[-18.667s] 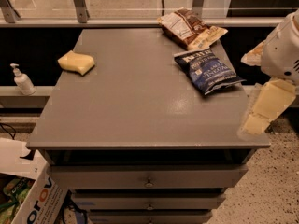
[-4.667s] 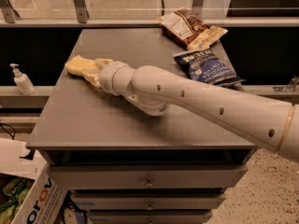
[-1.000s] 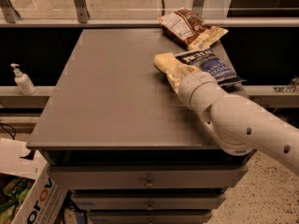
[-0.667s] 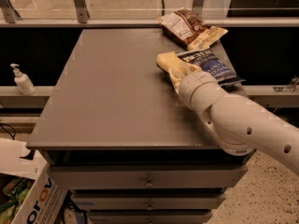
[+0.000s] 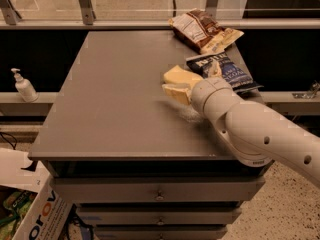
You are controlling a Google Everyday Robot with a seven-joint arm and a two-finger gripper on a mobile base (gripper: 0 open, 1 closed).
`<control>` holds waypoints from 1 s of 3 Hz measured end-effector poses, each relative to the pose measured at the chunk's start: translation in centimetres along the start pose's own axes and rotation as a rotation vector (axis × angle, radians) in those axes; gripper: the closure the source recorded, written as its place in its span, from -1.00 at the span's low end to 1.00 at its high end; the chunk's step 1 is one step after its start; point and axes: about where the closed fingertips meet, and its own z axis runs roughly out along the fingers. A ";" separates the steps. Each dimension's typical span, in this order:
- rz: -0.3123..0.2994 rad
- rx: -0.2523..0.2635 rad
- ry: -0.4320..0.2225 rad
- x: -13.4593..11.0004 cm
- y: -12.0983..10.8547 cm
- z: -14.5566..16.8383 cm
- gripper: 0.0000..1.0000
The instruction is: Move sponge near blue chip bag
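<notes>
We see the gripper (image 5: 173, 85) low over the table (image 5: 110, 109), right of its middle. Its jaws are open around the sponge (image 5: 176, 75), which pokes out leftward from between them at the end of the arm. The sponge sits just beside the left edge of the blue chip bag (image 5: 234, 75). A brown-and-white snack bag (image 5: 202, 31) lies behind the blue one.

A: Dim and warm; soft sheen on the counter (image 5: 115, 99) beside the gripper (image 5: 172, 84), near the right edge.
B: Brighter beyond the far edge; dark shadow under the front edge.
</notes>
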 end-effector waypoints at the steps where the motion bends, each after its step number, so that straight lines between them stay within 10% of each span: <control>1: -0.004 -0.010 -0.005 -0.2 0.3 0.1 -1.00; 3: -0.050 -0.207 -0.064 -2.6 6.5 2.1 -1.00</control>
